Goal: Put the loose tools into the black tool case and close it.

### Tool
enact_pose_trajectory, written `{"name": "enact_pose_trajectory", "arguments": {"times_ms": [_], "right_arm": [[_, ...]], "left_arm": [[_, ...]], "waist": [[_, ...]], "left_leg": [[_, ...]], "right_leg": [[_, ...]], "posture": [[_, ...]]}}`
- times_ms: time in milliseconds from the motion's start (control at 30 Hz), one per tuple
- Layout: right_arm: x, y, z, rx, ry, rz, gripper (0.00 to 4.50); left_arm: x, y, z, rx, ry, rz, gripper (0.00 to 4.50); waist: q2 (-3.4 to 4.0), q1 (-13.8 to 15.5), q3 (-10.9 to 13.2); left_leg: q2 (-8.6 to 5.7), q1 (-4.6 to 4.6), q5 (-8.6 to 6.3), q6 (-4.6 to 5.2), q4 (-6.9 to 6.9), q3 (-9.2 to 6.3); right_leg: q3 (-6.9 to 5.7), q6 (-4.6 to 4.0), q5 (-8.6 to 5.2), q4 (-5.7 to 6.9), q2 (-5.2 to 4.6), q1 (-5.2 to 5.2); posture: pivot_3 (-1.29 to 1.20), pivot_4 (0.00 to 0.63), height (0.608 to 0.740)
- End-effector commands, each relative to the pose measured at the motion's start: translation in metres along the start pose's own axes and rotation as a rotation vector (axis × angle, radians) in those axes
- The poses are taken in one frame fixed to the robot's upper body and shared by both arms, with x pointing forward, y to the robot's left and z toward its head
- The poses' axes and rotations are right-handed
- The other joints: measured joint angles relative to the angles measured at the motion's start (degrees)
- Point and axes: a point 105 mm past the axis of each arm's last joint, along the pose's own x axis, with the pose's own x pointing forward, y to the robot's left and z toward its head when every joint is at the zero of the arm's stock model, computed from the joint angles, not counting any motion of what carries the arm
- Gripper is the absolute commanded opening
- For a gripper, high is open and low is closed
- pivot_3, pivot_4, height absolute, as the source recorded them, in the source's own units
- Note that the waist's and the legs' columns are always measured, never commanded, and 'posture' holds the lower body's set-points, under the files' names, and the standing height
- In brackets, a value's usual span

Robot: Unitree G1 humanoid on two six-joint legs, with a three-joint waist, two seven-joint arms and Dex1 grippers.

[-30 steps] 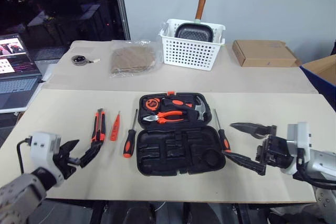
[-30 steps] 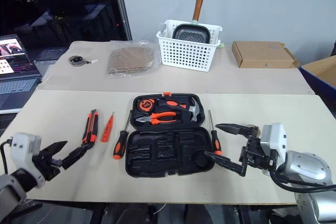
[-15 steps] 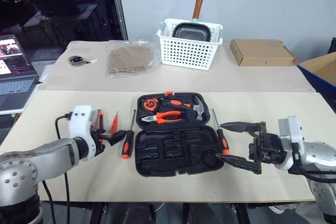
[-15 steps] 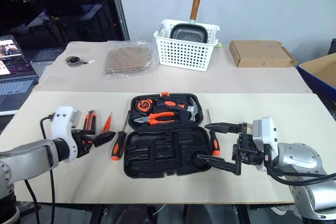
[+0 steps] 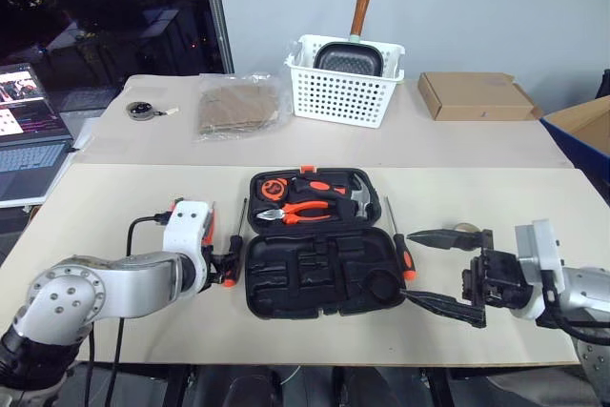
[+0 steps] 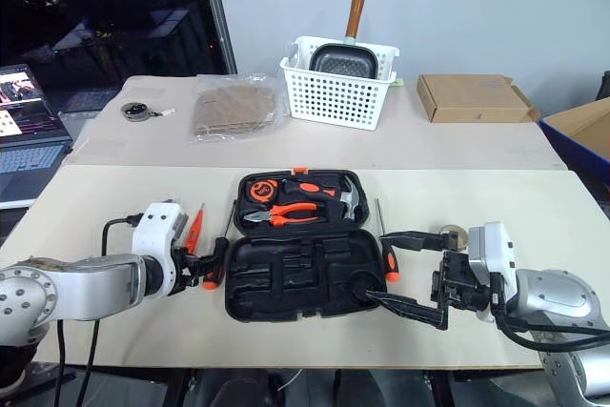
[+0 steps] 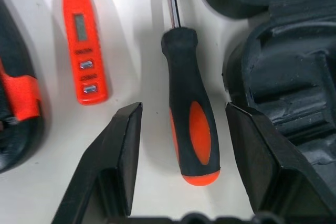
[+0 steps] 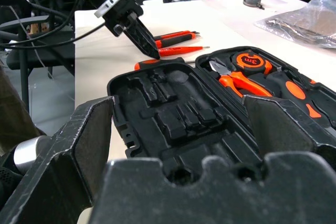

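Note:
The black tool case [image 5: 315, 272] lies open mid-table, its near half bare and its far half holding pliers [image 5: 300, 213], a hammer and a tape measure. My left gripper [image 7: 184, 109] is open, its fingers on either side of an orange-black screwdriver [image 7: 190, 132] beside the case's left edge, with gaps on both sides. The orange tester screwdriver [image 7: 83, 59] and the utility knife [image 7: 16, 103] lie further left. My right gripper [image 5: 407, 264] is open wide at the case's right edge, well above the second screwdriver [image 5: 404, 256]. The beige tape roll [image 5: 466, 229] lies just beyond it.
At the back stand a white basket [image 5: 345, 92] with a pan, a cardboard box [image 5: 477, 95] and a plastic bag [image 5: 238, 107]. A laptop [image 5: 27, 145] sits far left and a blue box [image 5: 583, 131] far right.
My left arm swung right, from the utility knife to the screwdriver beside the case, and its fingers narrowed. The right gripper stayed where it was, open.

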Motion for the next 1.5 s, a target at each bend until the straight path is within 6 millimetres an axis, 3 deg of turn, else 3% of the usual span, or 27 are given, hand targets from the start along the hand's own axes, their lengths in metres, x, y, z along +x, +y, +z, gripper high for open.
{"name": "enact_pose_trajectory", "arguments": {"times_ms": [33,267,467,567,700,767,833,900,1067,1233,1500], "right_arm": [[-0.004,0.001,0.010,-0.041,-0.003,-0.008,4.50],[-0.004,0.003,0.010,-0.038,0.000,-0.005,4.50],[-0.003,0.004,0.010,-0.042,-0.002,-0.003,4.50],[-0.004,0.003,0.007,-0.037,-0.004,-0.022,4.50],[-0.005,0.002,0.005,-0.027,-0.009,-0.051,4.50],[-0.007,0.002,0.004,-0.020,-0.004,-0.064,4.50],[-0.009,0.002,0.001,-0.013,0.005,-0.088,4.50],[-0.011,0.002,-0.003,-0.002,0.014,-0.110,4.50],[-0.018,0.006,-0.007,0.008,0.047,-0.132,4.50],[-0.024,0.004,-0.005,-0.015,0.063,-0.175,4.50],[-0.023,0.003,-0.002,-0.032,0.063,-0.196,4.50]], "left_arm": [[0.004,-0.001,0.001,-0.003,0.006,0.007,2.68],[0.023,-0.006,0.002,-0.020,0.042,0.010,2.68],[0.017,0.006,0.005,-0.002,0.018,0.046,0.94],[0.002,0.010,0.025,0.021,-0.100,0.024,0.90],[-0.037,0.003,0.062,0.143,-0.374,-0.068,0.90],[-0.057,-0.011,0.070,0.197,-0.404,-0.231,0.90],[-0.075,-0.040,0.077,0.320,-0.395,-0.474,0.90],[-0.081,-0.057,0.078,0.479,-0.357,-0.618,0.90],[-0.044,-0.060,0.085,0.754,-0.202,-0.669,0.90],[-0.007,-0.057,0.078,0.965,-0.032,-0.687,0.90],[0.016,-0.069,0.058,1.020,0.121,-0.763,0.90]], "waist": [[0.00,0.0,0.0],[0.00,0.1,0.0],[0.01,0.1,0.0],[-0.01,-0.2,0.0],[-0.05,0.0,0.1],[-0.04,0.0,0.1],[-0.03,0.3,0.1],[-0.03,0.7,0.1],[0.17,0.8,0.0],[0.08,-0.2,0.0],[0.08,-0.1,0.0]], "left_leg": [[-0.01,0.00,0.00,0.00,0.00,0.00],[-0.09,0.01,0.01,-0.01,0.00,-0.01],[-0.11,0.02,0.02,-0.01,0.00,-0.03],[-0.08,0.01,0.02,-0.01,0.00,0.00],[-0.07,-0.04,0.02,-0.02,-0.01,-0.01],[-0.09,-0.04,0.02,-0.04,-0.03,0.10],[-0.13,-0.03,0.01,-0.02,-0.03,0.15],[-0.31,-0.03,0.02,-0.03,-0.03,0.10],[-0.82,0.00,0.02,0.01,-0.03,0.04],[-0.73,-0.10,-0.02,0.08,-0.03,-0.09],[-0.74,-0.41,-0.26,0.50,0.08,-0.20]], "right_leg": [[0.00,0.01,0.00,-0.01,0.00,0.00],[-0.04,0.02,-0.01,-0.02,0.05,0.02],[-0.03,0.04,-0.02,-0.01,0.02,0.04],[-0.04,0.04,-0.03,-0.01,0.07,-0.02],[-0.12,0.01,-0.05,-0.02,0.10,-0.06],[-0.17,0.01,-0.07,-0.05,0.10,-0.08],[-0.20,0.08,-0.12,-0.05,0.07,-0.08],[-0.34,0.34,-0.29,-0.06,0.02,-0.07],[-0.16,0.66,-0.46,-0.03,-0.02,0.06],[-0.04,0.64,-0.45,-0.03,0.11,-0.02],[0.05,0.63,-0.45,-0.08,-0.04,-0.14]], "posture": [[0.00,0.150,0.740],[0.00,0.150,0.740],[0.00,0.150,0.740],[0.00,0.150,0.740],[0.00,0.150,0.740],[0.00,0.150,0.740],[0.00,0.150,0.740],[0.00,0.150,0.740],[0.00,0.150,0.740],[0.00,0.150,0.740],[0.00,0.150,0.740]]}}
